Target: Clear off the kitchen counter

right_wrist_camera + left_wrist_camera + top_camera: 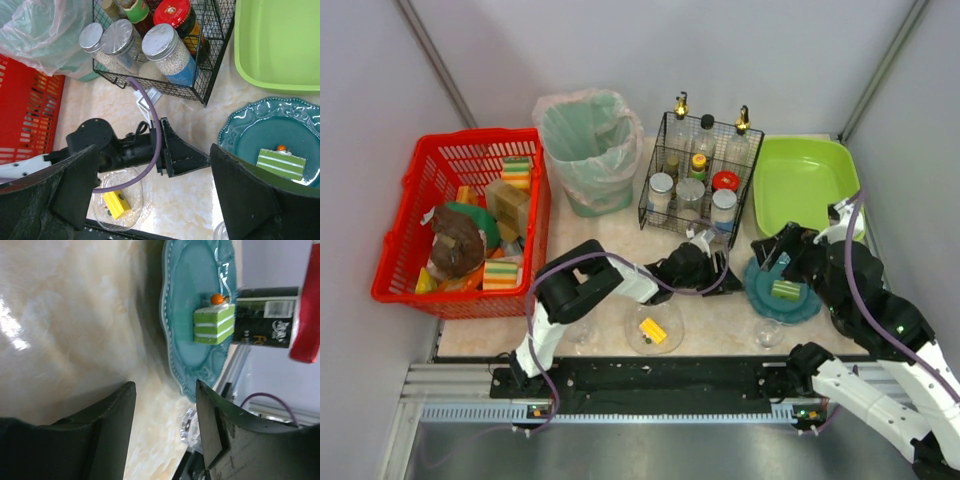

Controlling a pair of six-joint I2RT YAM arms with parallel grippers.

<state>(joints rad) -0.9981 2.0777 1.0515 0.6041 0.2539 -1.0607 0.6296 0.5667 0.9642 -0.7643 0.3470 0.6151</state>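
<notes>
The left pincer point(165, 390) is spread and pinches nothing, low over the marbled tabletop point(65, 330), which stretches beneath and around it. Straight ahead, just past its fingertips, lies the teal plate point(187, 300) carrying 1 green cake slice point(214, 324). The right pincer point(152, 150), spread wide and also empty, hangs above that plate, off to one finger's side. Both arms are close. I judge the left nearer the rim and level with it. The slice's long axis runs along the right pincer's gap.
</notes>
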